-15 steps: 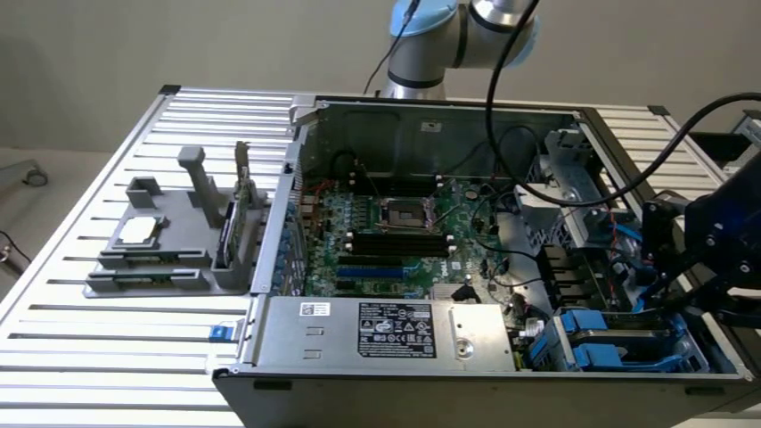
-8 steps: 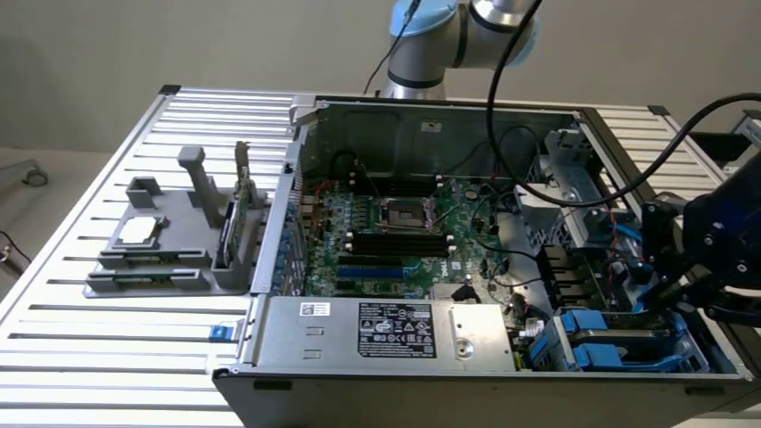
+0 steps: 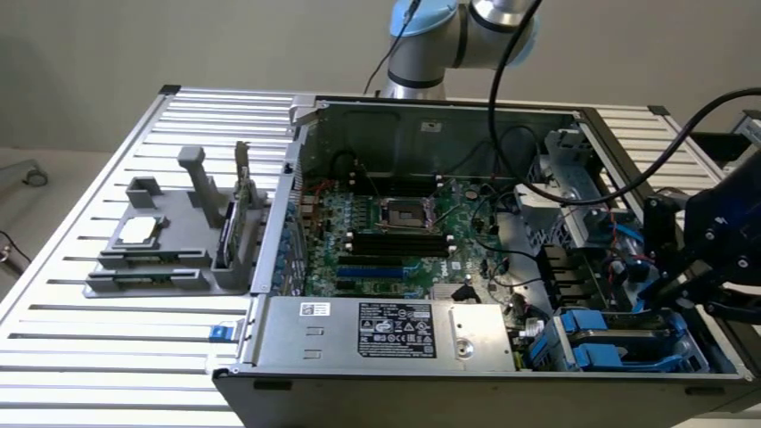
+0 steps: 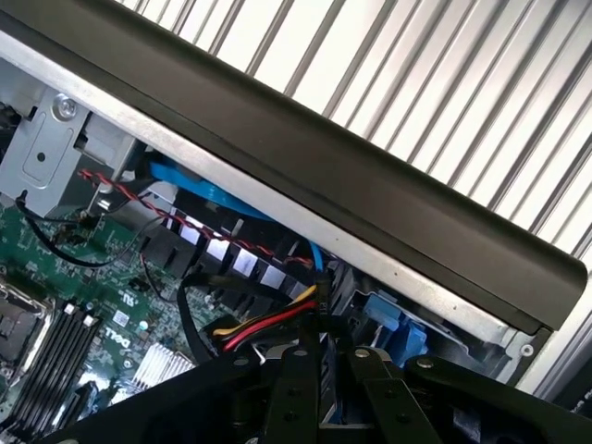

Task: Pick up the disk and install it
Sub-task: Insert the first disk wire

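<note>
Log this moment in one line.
scene: open PC case | gripper: by blue drive carriers, exterior view's right | hold: unclear

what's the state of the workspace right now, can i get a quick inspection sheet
surface: slatted aluminium table carrying an open computer case
job's things: the disk, blue-framed, lies in the drive bay at the case corner on the exterior view's right
clutter: grey fixture holding a small square chip and an upright card; power supply and motherboard inside the case
grippers: gripper is low over the drive bay, close to the disk; contact unclear
cables: red, yellow and black wire bundle and blue cable inside the case; black cable looping down from the arm
surroundings: plain wall; wheeled stand leg on the floor at the left; grey-and-blue robot arm joints at the back
</note>
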Tool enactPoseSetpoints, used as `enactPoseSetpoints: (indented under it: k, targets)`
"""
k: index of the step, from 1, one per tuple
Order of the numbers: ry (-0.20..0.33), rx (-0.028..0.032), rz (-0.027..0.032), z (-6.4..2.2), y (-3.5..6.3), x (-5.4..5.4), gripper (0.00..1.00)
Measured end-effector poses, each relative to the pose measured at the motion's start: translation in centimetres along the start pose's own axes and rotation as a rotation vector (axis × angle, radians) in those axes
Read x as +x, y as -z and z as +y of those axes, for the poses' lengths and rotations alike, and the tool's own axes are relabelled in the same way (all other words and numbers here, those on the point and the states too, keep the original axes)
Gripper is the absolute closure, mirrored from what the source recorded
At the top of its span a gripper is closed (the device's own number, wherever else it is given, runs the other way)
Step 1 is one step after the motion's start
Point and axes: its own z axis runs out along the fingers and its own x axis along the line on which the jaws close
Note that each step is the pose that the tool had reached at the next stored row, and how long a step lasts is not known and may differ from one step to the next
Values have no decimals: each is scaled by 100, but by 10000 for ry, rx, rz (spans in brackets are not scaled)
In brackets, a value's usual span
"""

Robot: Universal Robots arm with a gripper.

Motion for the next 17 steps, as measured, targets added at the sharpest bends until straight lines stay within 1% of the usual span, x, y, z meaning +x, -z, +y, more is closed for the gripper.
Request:
enactPoseSetpoints:
  k: [4,9,11,13,17]
  targets:
    - [-209,-63,106,-5,48,8,84]
    - [-489,-153,295,-8,84,14,84]
    - [-609,-177,350,-8,89,14,84]
    - [-709,-192,391,-9,92,15,84]
    - [-846,-205,398,-22,91,22,84]
